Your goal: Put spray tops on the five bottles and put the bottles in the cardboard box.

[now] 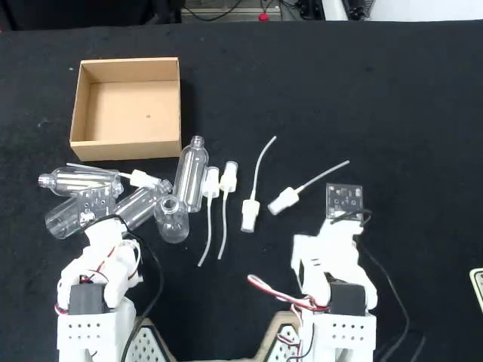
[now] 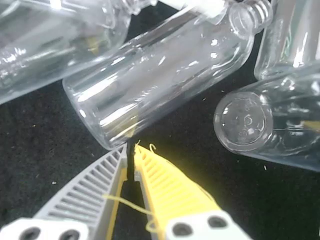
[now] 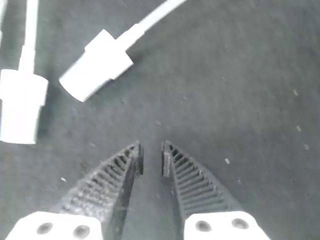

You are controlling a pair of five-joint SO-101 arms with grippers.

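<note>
The cardboard box sits open at the far left of the black worktop, with its brown floor in plain sight. All five clear bottles are outside it, bunched just in front of its near wall. The long bottle lies with its threaded neck pointing away from the arms. Beside it, the short bottle turns its open mouth up toward the overhead camera. The other three lie on their sides in a heap at the left, under and around the left arm. One spray top rests against that heap, its thin tube laid across the leftmost bottle.

Four more spray tops lie loose on the worktop to the right of the bottles. Two of them sit side by side with their tubes trailing toward the arms. The other two have tubes that angle away.

The left tool is closed, its grey and yellow fingers pressed tip to tip with nothing between them. Its tips are right at the base edge of a lying bottle.

The right tool hovers over bare worktop with a narrow gap between its fingers and grips nothing. The nearest spray top is just ahead of it.
</note>
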